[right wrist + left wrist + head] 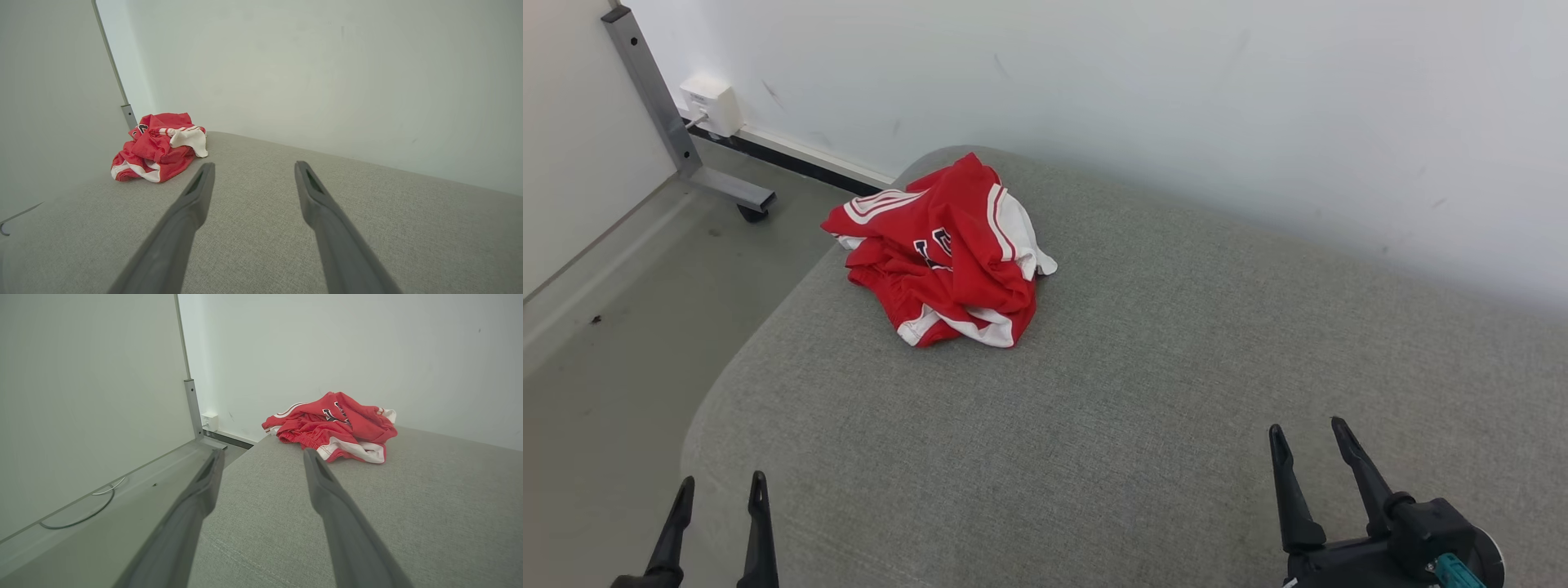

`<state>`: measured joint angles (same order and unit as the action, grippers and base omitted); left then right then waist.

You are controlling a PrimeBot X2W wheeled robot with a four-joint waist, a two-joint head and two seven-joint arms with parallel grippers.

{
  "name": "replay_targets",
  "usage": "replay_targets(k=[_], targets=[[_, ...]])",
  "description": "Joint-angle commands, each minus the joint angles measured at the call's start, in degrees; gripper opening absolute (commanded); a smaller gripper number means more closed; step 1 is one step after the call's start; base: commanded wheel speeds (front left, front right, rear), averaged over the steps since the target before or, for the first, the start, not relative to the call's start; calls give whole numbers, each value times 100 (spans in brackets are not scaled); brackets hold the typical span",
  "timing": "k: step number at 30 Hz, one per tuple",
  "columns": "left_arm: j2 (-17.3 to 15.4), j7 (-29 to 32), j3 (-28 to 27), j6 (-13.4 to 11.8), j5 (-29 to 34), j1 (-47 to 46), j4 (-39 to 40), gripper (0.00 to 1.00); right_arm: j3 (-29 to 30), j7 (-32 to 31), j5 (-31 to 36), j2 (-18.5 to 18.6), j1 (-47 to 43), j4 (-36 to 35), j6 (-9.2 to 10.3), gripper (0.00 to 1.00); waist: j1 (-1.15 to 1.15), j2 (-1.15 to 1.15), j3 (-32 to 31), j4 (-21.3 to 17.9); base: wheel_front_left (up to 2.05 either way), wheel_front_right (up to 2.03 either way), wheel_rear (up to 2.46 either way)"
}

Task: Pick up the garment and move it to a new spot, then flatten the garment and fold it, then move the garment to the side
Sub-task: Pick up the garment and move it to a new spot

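The left gripper (724,480) and right gripper (1305,426) are held released, tapered dark fingers spread, nothing grasped. Well ahead of both, nearer the left one, a crumpled red garment (939,253) with white trim is heaped on the rounded grey woven cushion (1135,384).

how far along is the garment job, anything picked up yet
Nothing looks done: the red garment lies crumpled at the far left of the grey cushion. Nothing is in hand: the left gripper and right gripper sit near the front edge, jaws open and empty. To do: pick up, move, flatten, fold, set aside.
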<state>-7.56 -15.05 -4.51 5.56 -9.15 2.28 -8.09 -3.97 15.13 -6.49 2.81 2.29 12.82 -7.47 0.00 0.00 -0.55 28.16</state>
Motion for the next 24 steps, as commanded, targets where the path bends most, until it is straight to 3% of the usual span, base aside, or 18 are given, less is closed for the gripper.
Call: replay_targets(k=[1,9,19,24], targets=[[-15,-20,-1,11,21,-92,-29,100,41,4,22,14,0,-9,-6,100,0,0,11,-20,0,0,0],[-277,-20,-197,50,-241,-1195,-229,100,185,5,313,27,267,-158,-5,100,0,0,700,-814,0,0,0],[-882,226,-391,123,-670,-3497,-775,100,729,4,529,271,809,-573,-5,100,0,0,2119,-1876,0,0,0],[-1141,472,-437,137,-770,-4191,-1015,100,972,5,569,265,852,-769,-5,100,0,0,2470,-2221,0,0,0]])
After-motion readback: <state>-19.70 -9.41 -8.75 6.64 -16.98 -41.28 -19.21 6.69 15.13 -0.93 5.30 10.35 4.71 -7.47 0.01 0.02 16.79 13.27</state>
